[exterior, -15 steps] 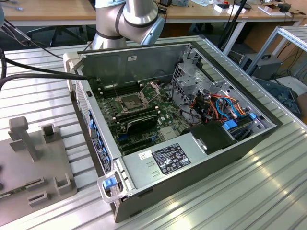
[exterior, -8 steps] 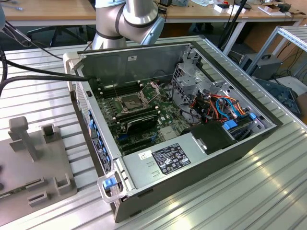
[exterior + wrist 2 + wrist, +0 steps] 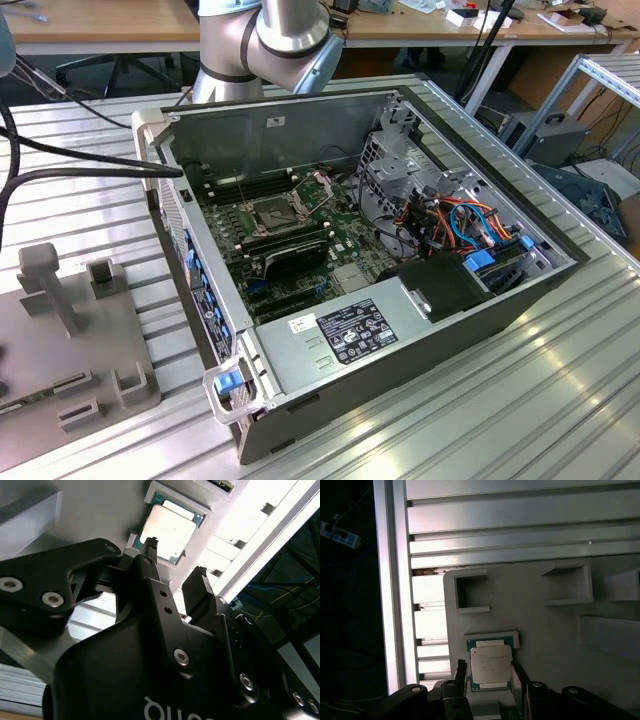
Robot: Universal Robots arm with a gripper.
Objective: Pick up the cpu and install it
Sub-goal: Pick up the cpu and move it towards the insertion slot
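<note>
Where the ribbed aluminium tabletop carries an open computer case, wooden desks stand behind. The black claw is spread, its fingers flanking the cpu, contact unclear. The flat, dull-silver square chip lies in a recessed pocket of a matte grey fixture plate.

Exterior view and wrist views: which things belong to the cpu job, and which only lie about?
For the job: cpu, open gripper astride it, grey tray, socket, computer case.
Lying about: orange cables, wooden desk.
</note>
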